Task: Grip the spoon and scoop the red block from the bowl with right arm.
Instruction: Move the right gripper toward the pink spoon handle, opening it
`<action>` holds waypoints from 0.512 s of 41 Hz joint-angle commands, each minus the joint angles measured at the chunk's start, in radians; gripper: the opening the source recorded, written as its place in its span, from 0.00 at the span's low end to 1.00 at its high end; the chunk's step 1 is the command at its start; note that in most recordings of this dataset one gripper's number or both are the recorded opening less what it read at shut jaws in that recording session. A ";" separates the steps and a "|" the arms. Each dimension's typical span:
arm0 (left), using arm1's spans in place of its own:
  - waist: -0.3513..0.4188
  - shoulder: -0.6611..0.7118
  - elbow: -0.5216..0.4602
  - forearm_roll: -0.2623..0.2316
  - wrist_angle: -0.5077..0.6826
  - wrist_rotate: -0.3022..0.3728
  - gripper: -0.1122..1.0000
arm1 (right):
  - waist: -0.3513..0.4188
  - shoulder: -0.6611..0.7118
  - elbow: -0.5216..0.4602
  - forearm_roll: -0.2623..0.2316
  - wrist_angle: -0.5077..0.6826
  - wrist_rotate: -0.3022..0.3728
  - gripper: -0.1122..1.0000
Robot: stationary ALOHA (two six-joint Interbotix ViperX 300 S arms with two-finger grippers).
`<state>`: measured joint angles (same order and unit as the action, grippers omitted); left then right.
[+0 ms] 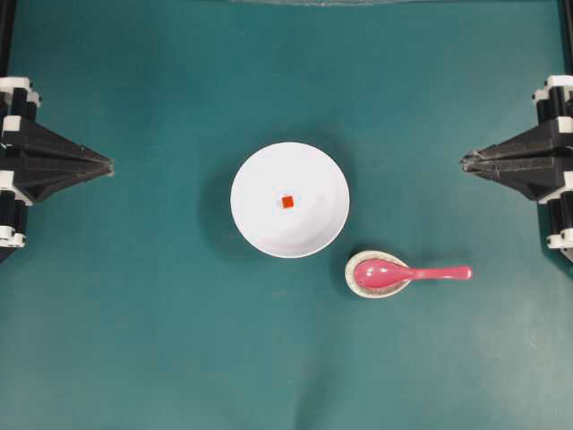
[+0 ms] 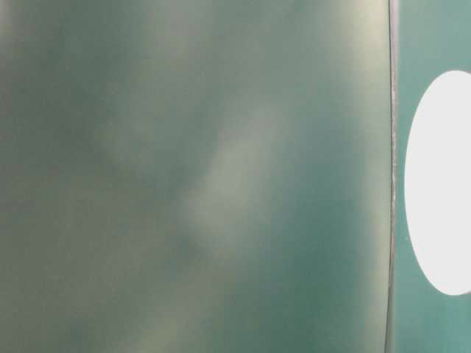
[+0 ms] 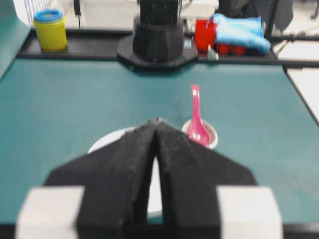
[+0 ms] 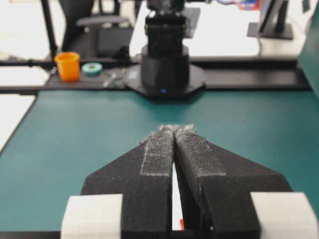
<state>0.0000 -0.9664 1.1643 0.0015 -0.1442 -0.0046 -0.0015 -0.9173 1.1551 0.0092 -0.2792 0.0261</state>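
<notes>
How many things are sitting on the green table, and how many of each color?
White: 1, the bowl
Red-orange: 1, the red block inside the bowl
Pink: 1, the spoon
Speckled off-white: 1, the small dish under the spoon's scoop
Total: 4

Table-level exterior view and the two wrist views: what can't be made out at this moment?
- Table-level exterior: almost wholly blur; only a white oval, likely the bowl, cut by the right edge. No spoon, block or end effector.
- Left wrist: the left end effector hides most of the bowl; the red block is unseen.
- Right wrist: the right end effector fills the foreground; the spoon is not visible.
</notes>
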 commanded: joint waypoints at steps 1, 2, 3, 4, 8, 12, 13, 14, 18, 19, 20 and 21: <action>0.002 0.009 -0.037 0.002 0.029 -0.002 0.10 | 0.000 0.003 -0.032 0.003 0.012 0.006 0.10; 0.002 0.009 -0.038 0.002 0.035 -0.002 0.10 | -0.002 0.003 -0.035 0.005 0.021 0.009 0.10; 0.002 0.009 -0.040 0.002 0.046 -0.002 0.10 | 0.000 0.003 -0.037 0.003 0.028 0.012 0.11; 0.002 0.009 -0.041 0.002 0.052 -0.002 0.10 | 0.000 0.003 -0.040 0.005 0.038 0.015 0.11; 0.002 0.009 -0.046 0.002 0.078 -0.002 0.10 | 0.000 0.002 -0.054 0.005 0.071 0.021 0.13; 0.003 0.008 -0.048 0.002 0.094 -0.002 0.10 | 0.000 -0.002 -0.069 0.005 0.103 0.023 0.21; 0.003 0.009 -0.048 0.002 0.095 -0.002 0.10 | 0.000 -0.002 -0.074 0.005 0.114 0.023 0.23; 0.003 0.008 -0.048 0.002 0.095 -0.002 0.10 | 0.000 -0.003 -0.077 0.005 0.118 0.023 0.25; 0.003 0.009 -0.046 0.002 0.106 -0.002 0.10 | 0.000 -0.006 -0.092 0.009 0.155 0.023 0.35; 0.002 0.009 -0.046 0.002 0.109 -0.002 0.10 | 0.000 -0.008 -0.095 0.011 0.167 0.023 0.36; 0.003 0.009 -0.048 0.002 0.112 -0.002 0.10 | 0.000 -0.008 -0.098 0.011 0.176 0.023 0.38; 0.003 0.009 -0.046 0.002 0.115 -0.002 0.10 | 0.000 -0.009 -0.101 0.014 0.189 0.023 0.40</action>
<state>0.0000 -0.9649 1.1459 0.0015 -0.0322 -0.0046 -0.0015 -0.9250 1.0891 0.0153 -0.1135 0.0476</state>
